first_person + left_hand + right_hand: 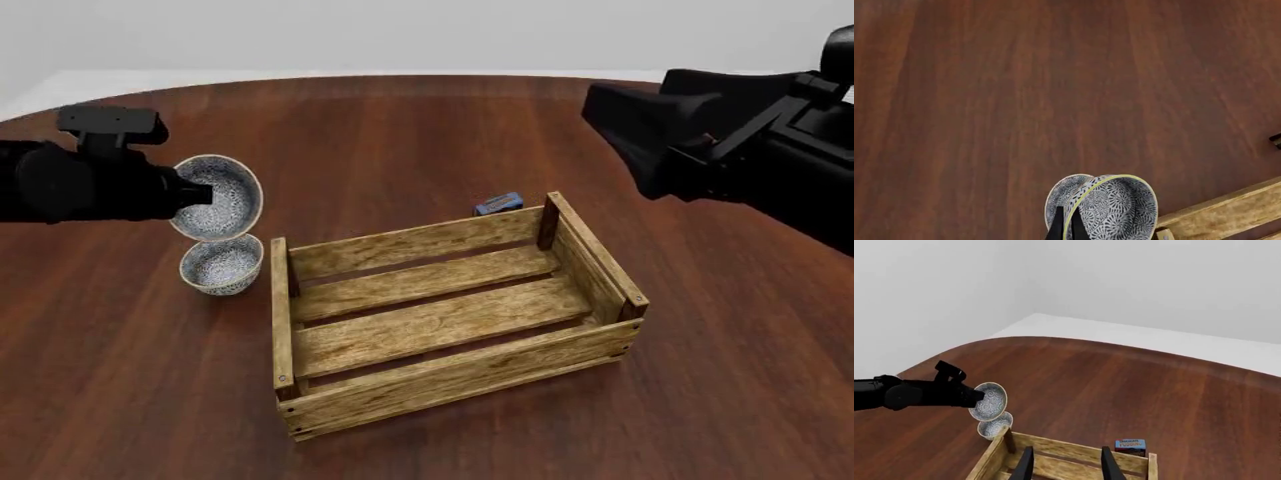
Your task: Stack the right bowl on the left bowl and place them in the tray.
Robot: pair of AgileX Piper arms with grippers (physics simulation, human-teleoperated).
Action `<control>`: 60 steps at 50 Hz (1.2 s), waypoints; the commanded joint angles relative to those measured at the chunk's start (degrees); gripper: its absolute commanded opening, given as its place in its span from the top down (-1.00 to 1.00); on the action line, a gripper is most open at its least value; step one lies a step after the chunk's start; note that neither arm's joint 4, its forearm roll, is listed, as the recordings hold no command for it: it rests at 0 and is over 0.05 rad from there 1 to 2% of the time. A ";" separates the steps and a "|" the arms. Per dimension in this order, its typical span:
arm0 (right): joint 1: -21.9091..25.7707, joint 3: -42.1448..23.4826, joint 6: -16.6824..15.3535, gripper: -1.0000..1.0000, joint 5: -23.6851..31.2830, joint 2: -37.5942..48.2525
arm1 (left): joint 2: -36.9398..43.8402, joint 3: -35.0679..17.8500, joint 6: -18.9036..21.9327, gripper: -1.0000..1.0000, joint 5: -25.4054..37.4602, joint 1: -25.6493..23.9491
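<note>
Where front shows both bowls, left end effector grips upper bowl.

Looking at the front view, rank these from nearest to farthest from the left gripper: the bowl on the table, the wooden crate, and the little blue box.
From the left gripper, which holds a tilted bowl:
1. Bowl on the table, just below the held one.
2. Wooden crate, to the right; its near corner sits beside that bowl.
3. Blue box, behind the crate's far side.
</note>
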 commanded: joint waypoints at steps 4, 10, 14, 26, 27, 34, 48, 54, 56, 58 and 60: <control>0.05 -0.01 -0.08 -1.00 -0.22 0.50 | 2.58 1.87 -0.90 1.00 -2.78 0.86; 0.03 0.00 -0.11 -1.00 -0.32 0.64 | 4.05 2.93 -1.34 1.00 -4.29 1.25; 0.03 0.06 -0.13 -1.00 -0.37 0.60 | 4.67 3.50 -1.76 1.00 -4.93 1.36; 0.15 0.16 -0.15 -1.00 -0.37 0.51 | 6.89 4.86 -1.80 1.00 -7.33 2.47; 0.15 0.15 -0.21 -1.00 -0.36 0.49 | 6.90 4.95 -1.53 1.00 -7.49 2.64; 0.21 0.14 -0.22 -1.00 -0.13 0.18 | 7.59 5.51 -1.58 1.00 -8.20 2.97; 0.19 0.13 -0.23 -1.00 0.05 -0.07 | 10.27 5.33 -1.51 1.00 -9.67 3.56; 0.31 0.19 -0.26 -1.00 0.02 -0.05 | 11.06 5.03 -1.24 1.00 -9.92 3.73; 0.30 0.18 -0.28 -1.00 -0.02 0.03 | 11.28 4.92 -1.20 1.00 -9.99 3.72; 0.29 0.18 -0.25 -1.00 -0.05 0.07 | 11.30 4.94 -0.86 1.00 -10.07 3.85; 0.29 0.19 -0.27 -1.00 -0.10 0.12 | 10.81 5.73 -1.34 1.00 -10.22 3.67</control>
